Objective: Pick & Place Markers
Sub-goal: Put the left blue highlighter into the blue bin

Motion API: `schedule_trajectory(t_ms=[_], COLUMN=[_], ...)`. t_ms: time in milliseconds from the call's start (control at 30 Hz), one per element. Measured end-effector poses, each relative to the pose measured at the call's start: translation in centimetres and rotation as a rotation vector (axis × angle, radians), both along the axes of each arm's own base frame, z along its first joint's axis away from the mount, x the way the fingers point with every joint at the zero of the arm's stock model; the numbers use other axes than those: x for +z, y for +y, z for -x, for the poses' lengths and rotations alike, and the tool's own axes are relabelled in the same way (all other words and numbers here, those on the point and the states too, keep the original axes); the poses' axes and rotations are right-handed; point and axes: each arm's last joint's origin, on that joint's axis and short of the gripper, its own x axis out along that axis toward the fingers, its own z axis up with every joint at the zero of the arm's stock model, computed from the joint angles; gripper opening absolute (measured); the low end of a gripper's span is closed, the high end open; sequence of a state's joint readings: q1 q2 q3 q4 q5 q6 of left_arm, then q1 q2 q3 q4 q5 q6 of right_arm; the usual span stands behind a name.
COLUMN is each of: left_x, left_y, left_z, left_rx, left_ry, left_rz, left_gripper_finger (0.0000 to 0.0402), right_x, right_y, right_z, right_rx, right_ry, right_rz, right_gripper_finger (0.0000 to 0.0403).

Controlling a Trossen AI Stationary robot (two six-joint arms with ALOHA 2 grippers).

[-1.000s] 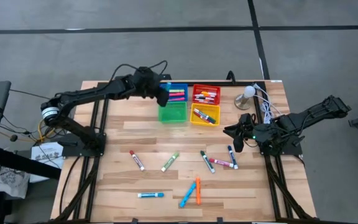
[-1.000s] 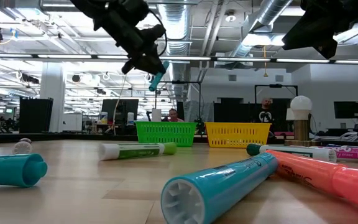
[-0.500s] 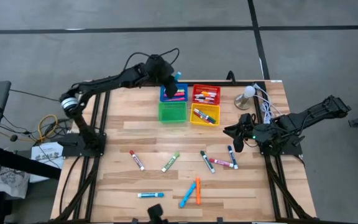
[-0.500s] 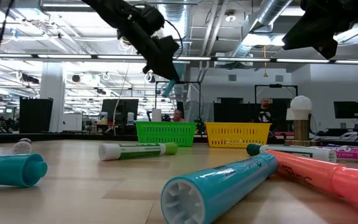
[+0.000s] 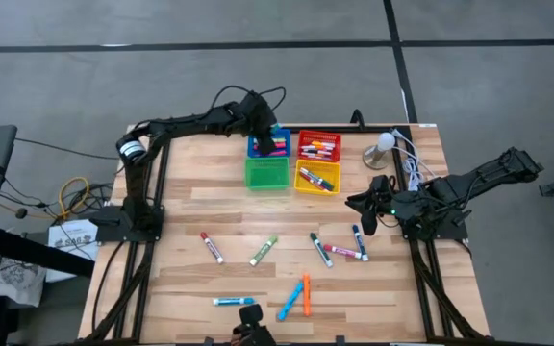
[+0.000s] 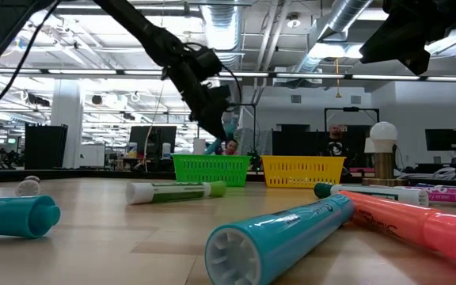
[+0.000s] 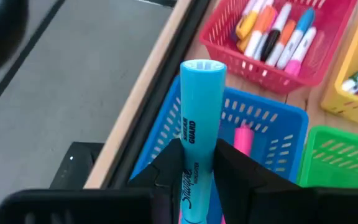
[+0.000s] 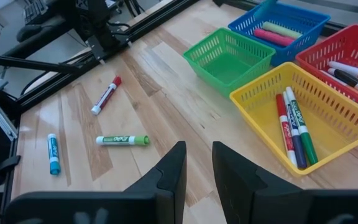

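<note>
Left arm has reached farther across the back of the table (image 5: pixel 181 207) than a second ago; then it hung higher, now the left gripper (image 5: pixel 269 135) sits above the blue bin (image 5: pixel 258 147) at the back edge. Its fingers are clamped on a light blue marker (image 7: pixel 196 143). The marker's long axis runs straight out from between the fingers, flat end away from the wrist, over the blue bin's rim, with a pink marker (image 7: pixel 242 138) lying in the bin beneath. Red bin (image 5: pixel 318 146) and yellow bin (image 5: pixel 316 177) both hold several markers, unchanged. Right arm unmoved, right gripper (image 5: pixel 367 213) hovering near the right edge, fingers apart and holding nothing. Loose markers on the table lie as before: red-capped one (image 5: pixel 211 247), green one (image 5: pixel 264 250), blue one (image 5: pixel 232 301) near the front edge, orange one (image 5: pixel 306 294).
</note>
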State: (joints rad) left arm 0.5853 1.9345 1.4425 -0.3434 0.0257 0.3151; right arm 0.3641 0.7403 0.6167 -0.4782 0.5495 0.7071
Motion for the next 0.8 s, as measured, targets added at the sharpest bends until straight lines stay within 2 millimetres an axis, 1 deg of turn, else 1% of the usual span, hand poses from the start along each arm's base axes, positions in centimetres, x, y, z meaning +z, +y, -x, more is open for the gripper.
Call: schedule_trajectory(t_ms=[167, 233, 400, 800], left_x=[-1.7, -2.0, -2.1, -2.1], left_y=[0.1, 0.0, -0.3, -0.6], left_z=[-0.4, -0.4, -0.3, -0.4], left_rx=[-0.006, -0.008, -0.014, -0.026], left_ry=[0.041, 0.055, 0.082, 0.084], left_rz=[0.025, 0.034, 0.052, 0.063], left_gripper_finger=[0.0071, 0.0071, 0.0071, 0.0073], right_x=[0.0, 0.0, 0.0, 0.0], right_y=[0.0, 0.0, 0.0, 0.0], right_z=[0.0, 0.0, 0.0, 0.0], right_rx=[-0.001, -0.001, -0.001, -0.001], right_ry=[-0.001, -0.001, -0.001, 0.0], right_rz=[0.0, 0.0, 0.0, 0.0], right_gripper_finger=[0.0067, 0.0067, 0.0067, 0.0067])
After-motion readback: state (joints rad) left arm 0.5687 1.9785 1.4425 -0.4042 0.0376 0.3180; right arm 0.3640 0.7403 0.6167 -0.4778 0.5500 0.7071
